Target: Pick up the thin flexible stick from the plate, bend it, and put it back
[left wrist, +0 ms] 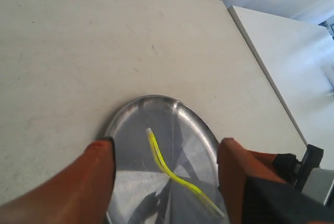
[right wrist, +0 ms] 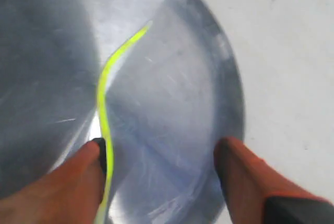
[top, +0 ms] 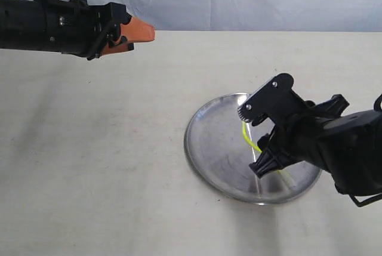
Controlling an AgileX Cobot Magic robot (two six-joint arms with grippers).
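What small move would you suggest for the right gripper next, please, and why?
Probably lift the right gripper straight up, clear of the plate. Its jaws stand open and the curved stick lies on the plate, close beside one finger, so a sideways pull might drag it.

thin flexible stick [left wrist: 166, 169]: yellow-green, kinked, lying on plate [left wrist: 133, 130] | plate: round, shiny silver
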